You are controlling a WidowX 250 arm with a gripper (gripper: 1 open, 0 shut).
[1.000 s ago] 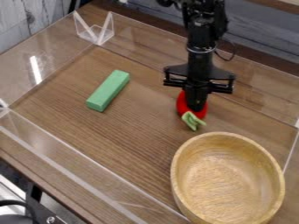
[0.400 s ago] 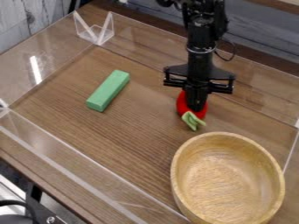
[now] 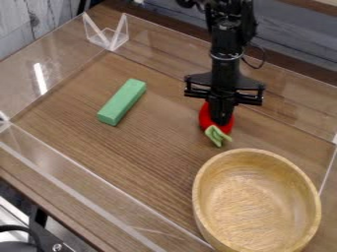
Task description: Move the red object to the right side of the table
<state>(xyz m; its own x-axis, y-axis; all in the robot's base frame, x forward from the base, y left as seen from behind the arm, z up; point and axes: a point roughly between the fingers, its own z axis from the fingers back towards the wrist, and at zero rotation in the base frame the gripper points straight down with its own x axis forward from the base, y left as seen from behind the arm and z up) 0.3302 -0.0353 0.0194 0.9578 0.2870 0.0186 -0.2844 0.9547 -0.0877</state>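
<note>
Claw [image 3: 224, 110] closed, at the strawberry [image 3: 216, 121], grip unclear; strawberry sits right of mid-table [image 3: 152, 148] in view, but placement looks incomplete, release unconfirmed.

- Small glossy red toy strawberry [image 3: 207, 118], light-green leafy cap towards me, lying near the bowl.
- Brown wood-grain tabletop [image 3: 145, 157], edged with clear walls.

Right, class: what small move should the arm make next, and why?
Probably keep the hand low and move the toy further right: the red toy strawberry lies only a little toward the picture's right, beside the wooden bowl, with the hand right over it.
</note>
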